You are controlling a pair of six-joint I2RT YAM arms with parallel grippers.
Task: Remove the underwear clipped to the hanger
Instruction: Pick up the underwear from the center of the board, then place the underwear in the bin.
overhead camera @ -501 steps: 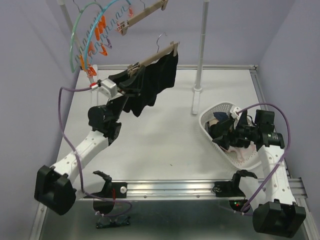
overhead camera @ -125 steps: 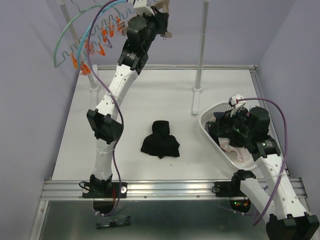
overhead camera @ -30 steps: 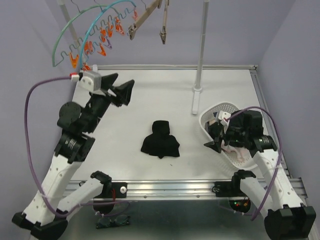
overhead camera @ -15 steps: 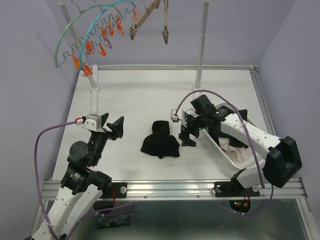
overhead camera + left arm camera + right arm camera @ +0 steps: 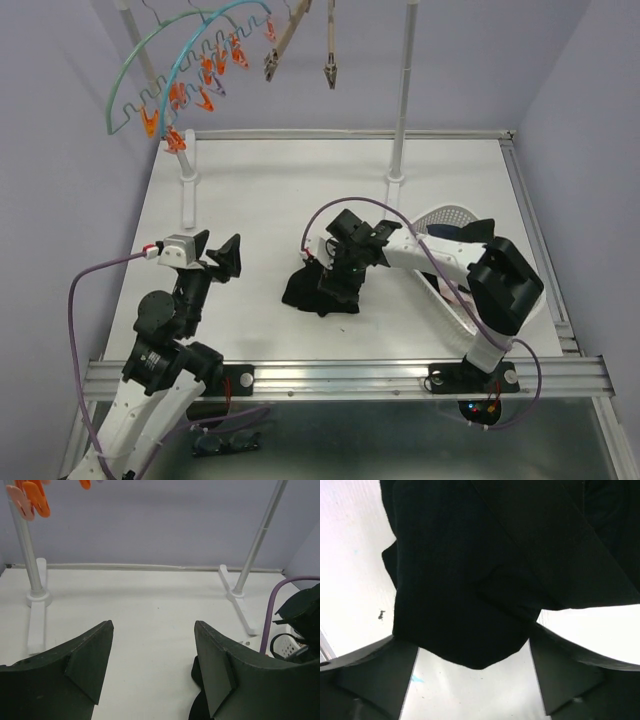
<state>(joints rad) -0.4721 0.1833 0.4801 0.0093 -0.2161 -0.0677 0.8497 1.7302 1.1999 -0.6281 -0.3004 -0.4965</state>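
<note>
Top view: a limp black cloth underwear (image 5: 316,294) is heaped mid-table on the white table (image 5: 300,190). It looks light and floppy; pinch a raised fold.

The right gripper (image 5: 336,276) is spread wide over it; half a second back it was nearer the white plastic basket (image 5: 452,214).

Left wrist: the left gripper (image 5: 154,662) is parted, nothing between.

Right wrist: cloth lies between the wide jaws, unpinched.

Part of the underwear (image 5: 300,292) beneath the right gripper (image 5: 338,280) (basket (image 5: 432,214) contents indistinct)
</note>
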